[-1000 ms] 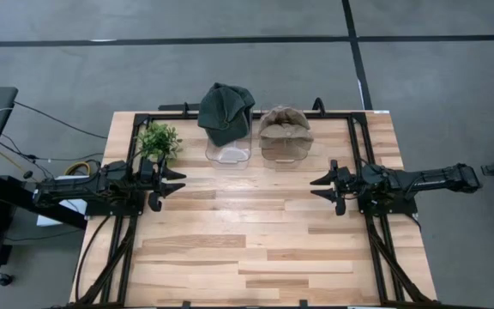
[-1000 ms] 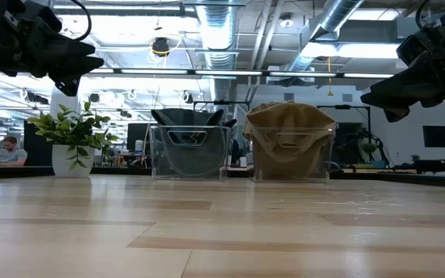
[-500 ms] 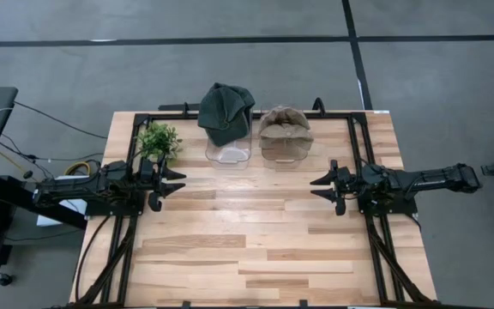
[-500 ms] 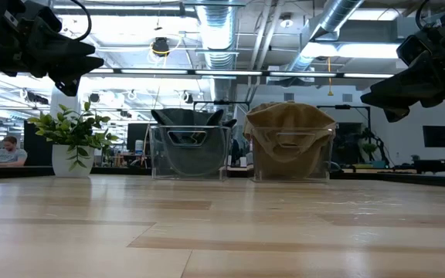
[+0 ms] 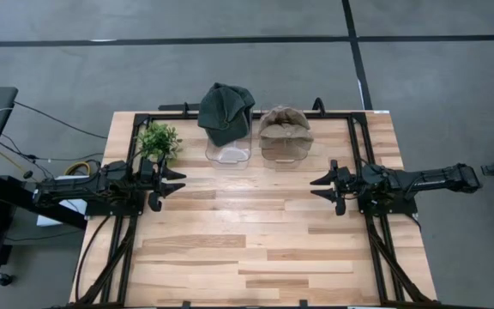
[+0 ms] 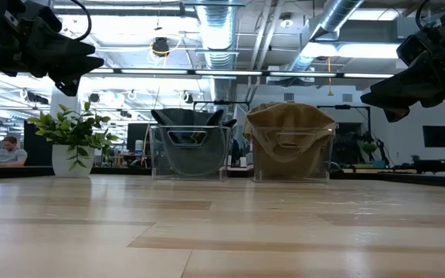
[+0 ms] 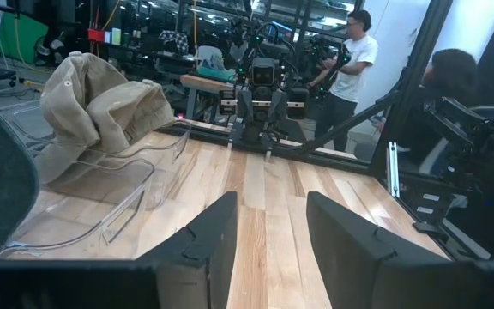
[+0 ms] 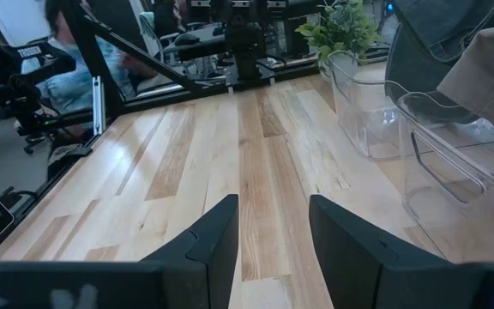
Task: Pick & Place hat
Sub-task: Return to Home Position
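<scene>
As the low view looks across the pale planks of the tabletop (image 5: 256,249), both arms hang above the wood at mid-depth, one at each side. The left pincer (image 5: 181,182) points inward from the left edge. Its fingers (image 7: 213,245) are parted, with bare planks showing between them and nothing in their grasp. The right pincer (image 5: 314,188) faces it from the right side, well apart. Its fingers (image 8: 217,240) are spread just as wide and hold nothing.

Farther back, two clear bins stand side by side near the far edge. The left bin (image 5: 228,153) holds the dark cap (image 5: 226,110), which bulges over its far rim. The right bin (image 5: 283,153) holds the brown cap (image 5: 285,125), heaped above its rim. A small potted plant (image 5: 159,139) stands left of the bins, close behind the left pincer.

Beyond the tabletop, a seated person (image 6: 6,149) shows at the far left of the low view. A standing person (image 7: 350,60) in a white shirt shows in the left wrist view.
</scene>
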Controlling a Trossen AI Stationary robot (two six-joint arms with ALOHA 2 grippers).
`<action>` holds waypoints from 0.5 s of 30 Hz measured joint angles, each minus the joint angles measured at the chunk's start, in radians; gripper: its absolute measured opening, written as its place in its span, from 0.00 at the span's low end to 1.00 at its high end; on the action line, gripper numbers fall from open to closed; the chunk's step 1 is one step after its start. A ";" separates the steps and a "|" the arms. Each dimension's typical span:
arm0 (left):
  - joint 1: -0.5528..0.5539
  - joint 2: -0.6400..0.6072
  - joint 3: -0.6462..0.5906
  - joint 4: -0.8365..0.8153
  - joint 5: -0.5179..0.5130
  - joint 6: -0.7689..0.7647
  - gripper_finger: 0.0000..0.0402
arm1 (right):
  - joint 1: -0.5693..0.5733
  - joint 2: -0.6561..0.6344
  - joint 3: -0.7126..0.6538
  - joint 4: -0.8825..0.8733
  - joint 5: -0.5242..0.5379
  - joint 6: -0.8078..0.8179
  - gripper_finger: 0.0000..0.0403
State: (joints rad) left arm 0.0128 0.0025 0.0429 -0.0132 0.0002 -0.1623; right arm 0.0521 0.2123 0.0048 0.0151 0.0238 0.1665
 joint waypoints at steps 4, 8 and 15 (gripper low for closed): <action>0.000 0.000 0.000 0.000 0.000 0.000 0.35 | 0.000 0.000 0.000 0.000 0.000 0.000 0.34; 0.000 0.000 0.000 0.000 0.000 0.000 0.35 | 0.000 0.000 0.000 0.000 0.000 0.000 0.34; 0.000 0.000 0.000 0.000 0.000 0.000 0.35 | 0.000 0.000 0.000 0.000 0.000 0.000 0.33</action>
State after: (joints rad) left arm 0.0128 0.0025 0.0429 -0.0132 0.0002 -0.1627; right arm 0.0519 0.2123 0.0046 0.0151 0.0240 0.1666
